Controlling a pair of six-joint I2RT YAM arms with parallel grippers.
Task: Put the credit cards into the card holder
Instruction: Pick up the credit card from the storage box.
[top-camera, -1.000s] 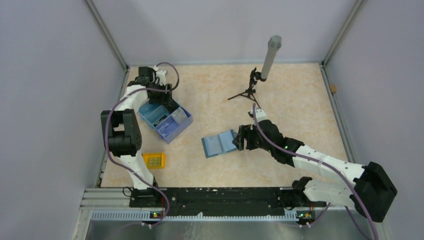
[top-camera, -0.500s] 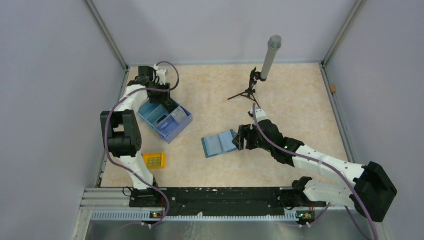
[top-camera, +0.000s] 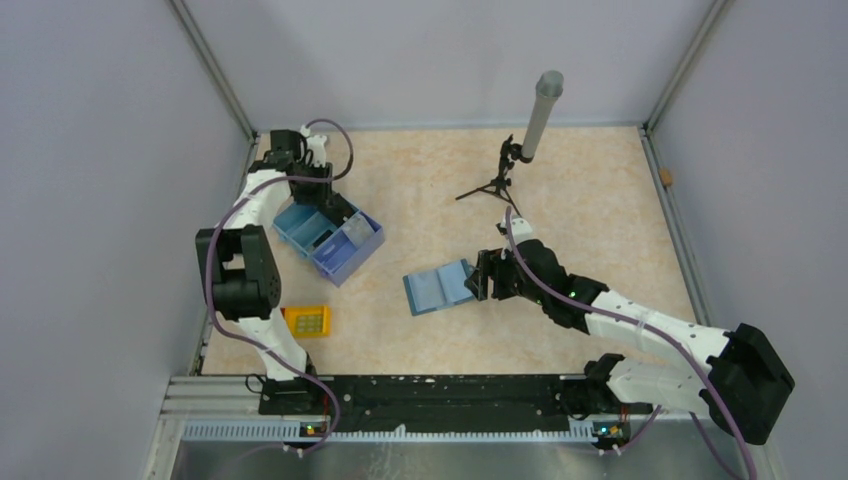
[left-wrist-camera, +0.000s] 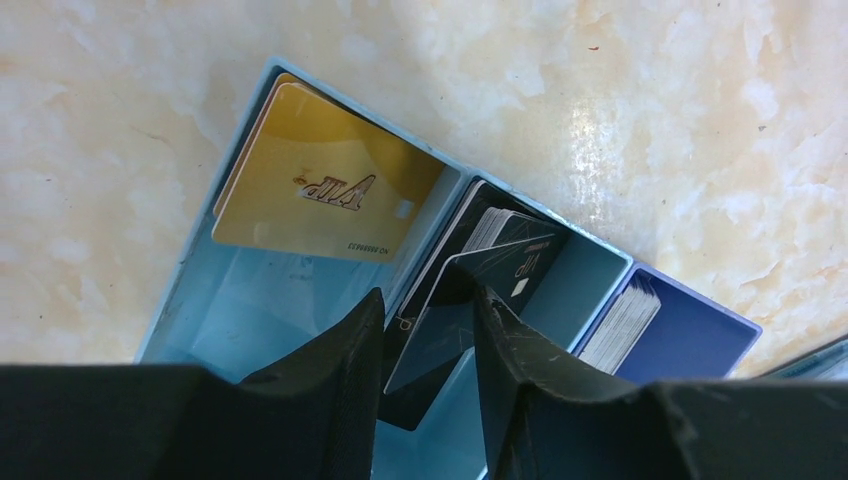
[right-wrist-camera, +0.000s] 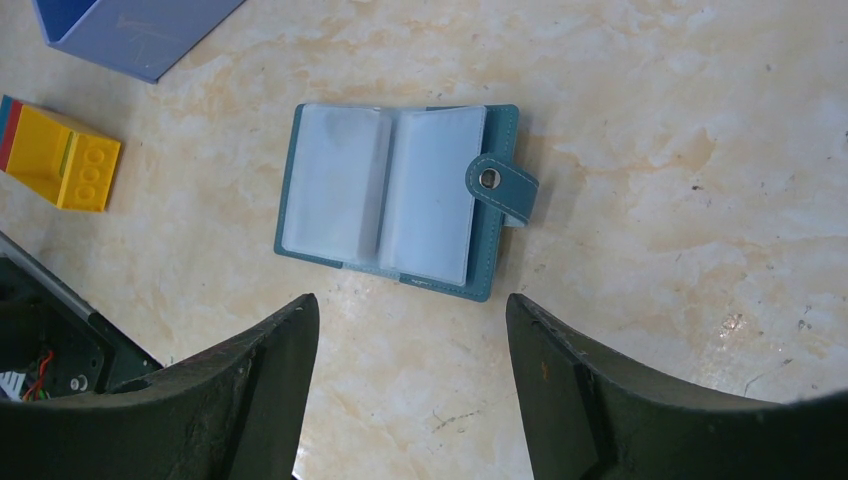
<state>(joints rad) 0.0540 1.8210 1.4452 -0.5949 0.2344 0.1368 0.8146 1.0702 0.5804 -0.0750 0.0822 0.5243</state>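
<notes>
The blue partitioned tray (top-camera: 345, 250) stands at the left, with my left gripper (top-camera: 318, 193) reaching down into it. A gold card (left-wrist-camera: 320, 190) leans in the tray's (left-wrist-camera: 260, 300) end compartment. Black cards (left-wrist-camera: 515, 250) stand in the middle one and a pale stack (left-wrist-camera: 620, 325) in the dark blue one. My left gripper (left-wrist-camera: 428, 292) straddles one black card (left-wrist-camera: 450, 335), which leans against the right finger (left-wrist-camera: 520, 370); a gap remains on the left. The teal card holder (top-camera: 440, 288) (right-wrist-camera: 400, 200) lies open and flat, its sleeves showing no card. My right gripper (top-camera: 478, 277) (right-wrist-camera: 410, 300) hovers open just beside it.
A yellow studded block (top-camera: 307, 320) (right-wrist-camera: 65, 160) lies near the left arm's base. A small tripod holding a grey cylinder (top-camera: 528, 135) stands at the back middle. Grey walls close in the table on three sides.
My left gripper's jaws have narrowed around the black card, and the left wrist has shifted slightly toward the back left. The right arm and card holder have not moved.
</notes>
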